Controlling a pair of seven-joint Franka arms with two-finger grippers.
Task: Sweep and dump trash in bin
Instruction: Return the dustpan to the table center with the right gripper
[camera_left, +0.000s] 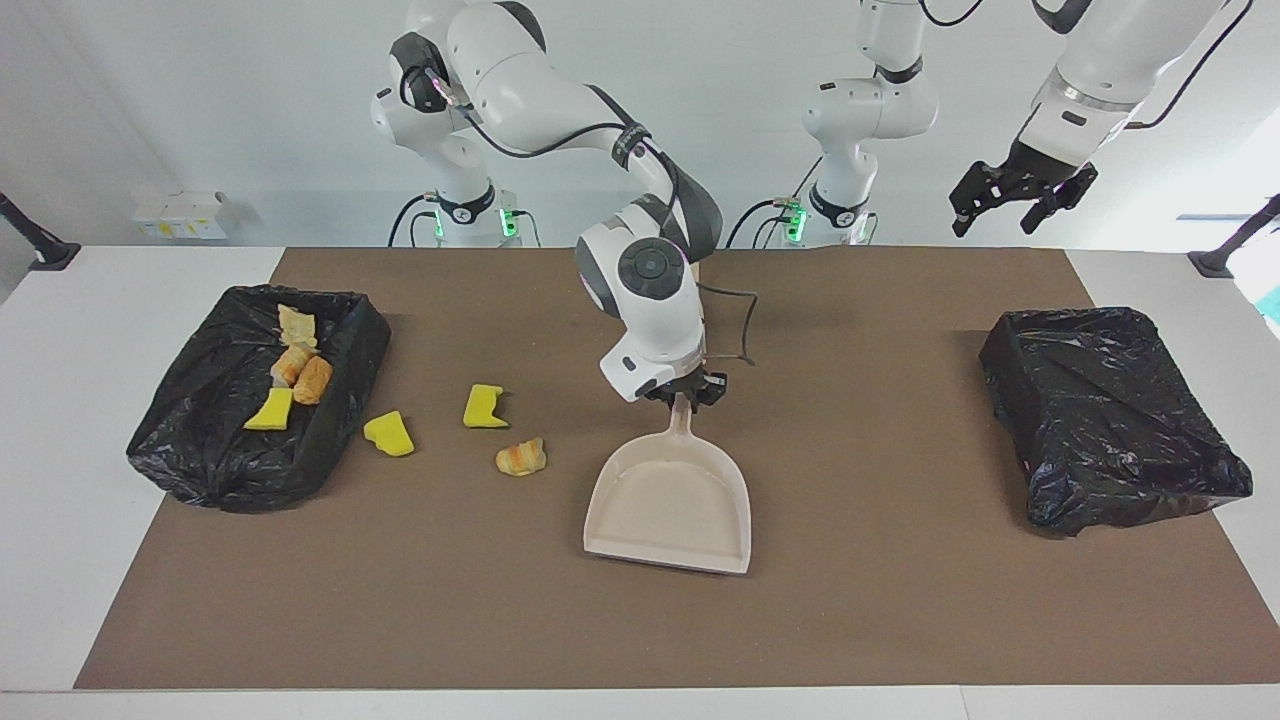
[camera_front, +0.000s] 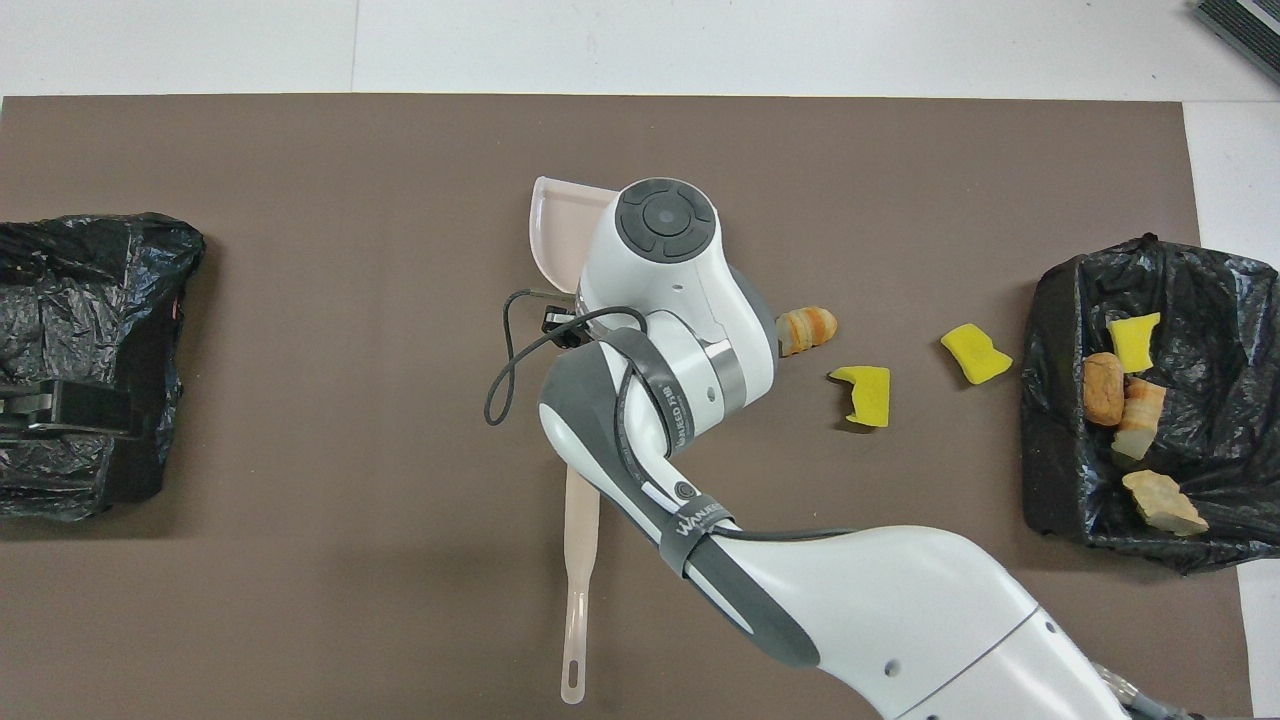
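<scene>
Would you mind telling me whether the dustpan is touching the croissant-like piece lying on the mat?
Apart. The facing view shows bare mat between the dustpan and the croissant-like piece.
</scene>
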